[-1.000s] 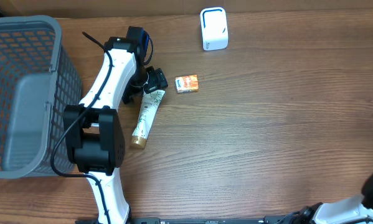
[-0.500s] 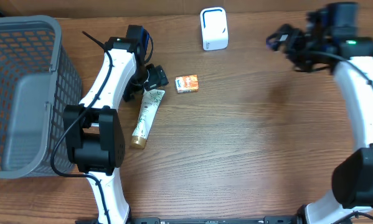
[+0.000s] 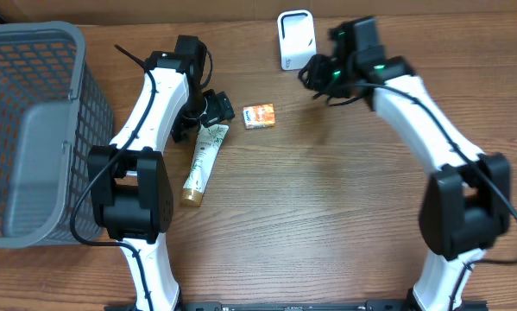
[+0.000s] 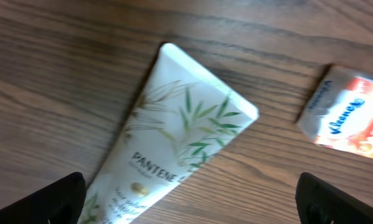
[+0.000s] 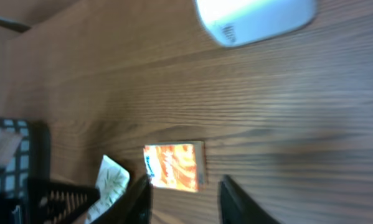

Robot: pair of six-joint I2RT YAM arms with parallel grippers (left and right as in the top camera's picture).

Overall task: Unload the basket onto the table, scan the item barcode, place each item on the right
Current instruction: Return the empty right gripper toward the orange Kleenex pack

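1. Glossy white tube (image 4: 174, 137), leaf print, flat crimped end, lies on wood-grain table (image 3: 344, 199) under the left gripper (image 4: 192, 202), which is spread wide and empty.
2. Orange rectangular tissue packet (image 4: 351, 118) just beside tube.
3. Near rounded white scanner (image 3: 296, 39): right gripper (image 5: 186, 199), part-open, empty.

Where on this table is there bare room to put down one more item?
The widest bare wood lies mid-table, nearer the arm bases than the tissue pack and right of the tube. The far right corner is bare too. It is crowded between the basket and the scanner.
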